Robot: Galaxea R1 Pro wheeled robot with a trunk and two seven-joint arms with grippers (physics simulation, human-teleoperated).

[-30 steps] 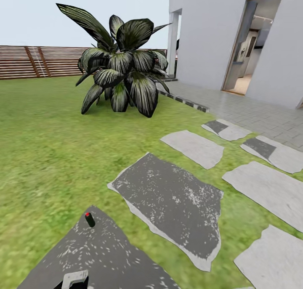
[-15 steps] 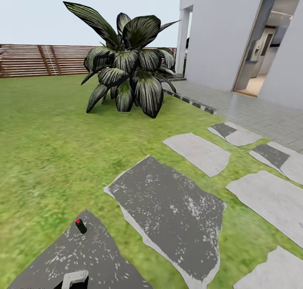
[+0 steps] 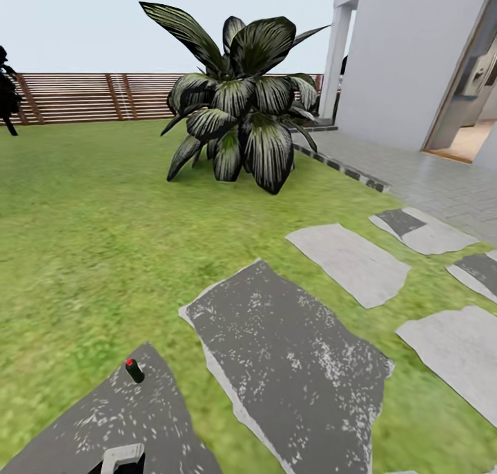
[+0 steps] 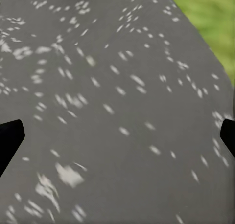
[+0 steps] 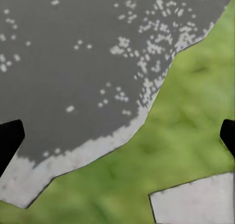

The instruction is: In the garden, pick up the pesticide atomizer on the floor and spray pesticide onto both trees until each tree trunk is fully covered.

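Your left gripper (image 4: 117,136) and right gripper (image 5: 117,136) both hang wide apart, holding nothing. A small dark red-capped object (image 3: 134,370), possibly the atomizer, stands on a stepping stone (image 3: 124,419); roll carelessly and you could topple it.

A broad striped-leaf plant (image 3: 238,119) stands near the white house wall (image 3: 407,53). Grey stepping stones (image 3: 293,370) run across the foreground, and a paved path (image 3: 414,177) skirts the open doorway (image 3: 469,115).

A small dark bottle with a red cap, probably the pesticide atomizer (image 3: 134,370), stands slightly tilted on a grey stepping stone (image 3: 117,419), lower left.
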